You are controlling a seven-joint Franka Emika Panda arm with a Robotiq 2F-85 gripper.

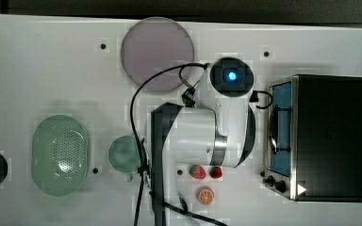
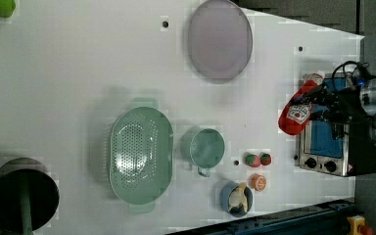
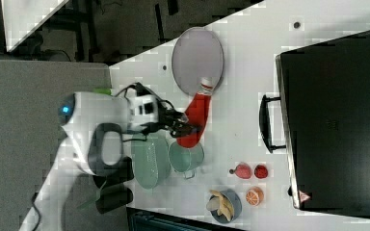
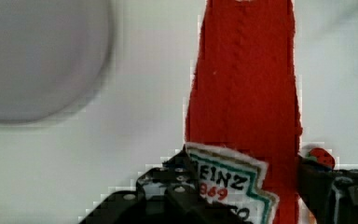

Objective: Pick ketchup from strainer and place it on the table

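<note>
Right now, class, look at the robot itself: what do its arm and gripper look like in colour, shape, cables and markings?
The arm has rounded white shells with dark grey bands at the joints. One joint has a round black cap with a glowing blue light. Black cables loop along it. The gripper is black, mounted beyond a white wrist block, and its fingers are black with small silver screws.
</note>
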